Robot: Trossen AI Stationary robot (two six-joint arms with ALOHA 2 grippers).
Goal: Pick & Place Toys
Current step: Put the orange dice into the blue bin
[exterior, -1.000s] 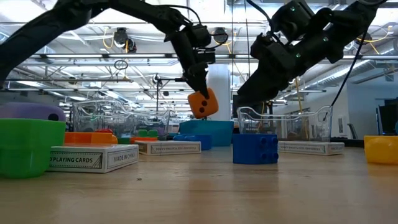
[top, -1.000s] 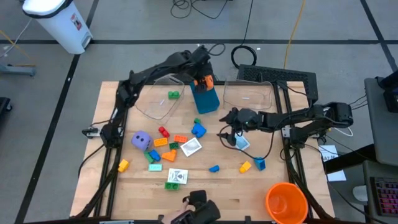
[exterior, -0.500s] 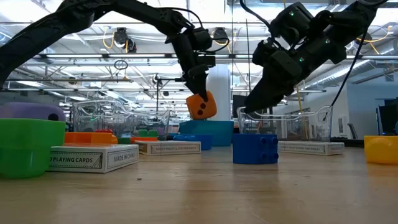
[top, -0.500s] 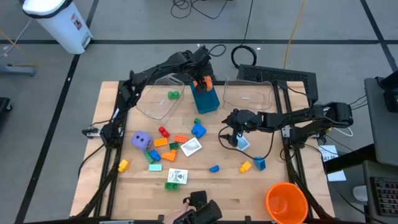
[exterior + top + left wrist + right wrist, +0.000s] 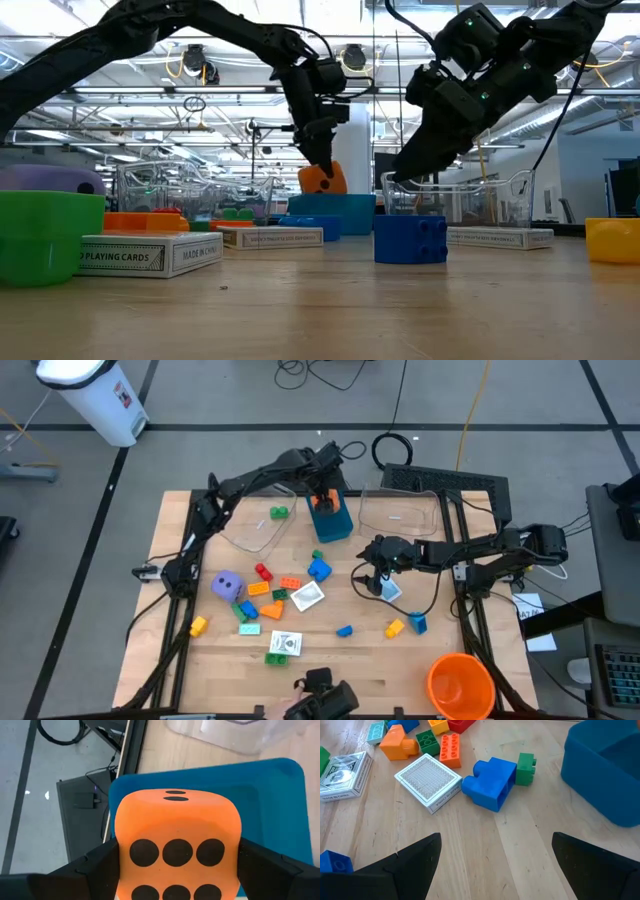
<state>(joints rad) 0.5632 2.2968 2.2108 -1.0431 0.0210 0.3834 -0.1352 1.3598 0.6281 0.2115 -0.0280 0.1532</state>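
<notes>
The bench (image 5: 220,660) is of pale wood with a fine grain, smooth and a little shiny where the light falls. The orange die (image 5: 177,845) looks like smooth matt plastic with flat black dots. The blue box (image 5: 270,795) under it is of matt plastic too. The two tubs (image 5: 400,512) near the far edge of the bench are of clear, glossy plastic. The bricks (image 5: 490,782) are of hard plastic with a soft shine. The white card pack (image 5: 427,781) looks like paper with a fine dotted print. The big orange cup (image 5: 460,685) at the near right corner is of smooth plastic. The arms (image 5: 480,70) are dark and matt.
</notes>
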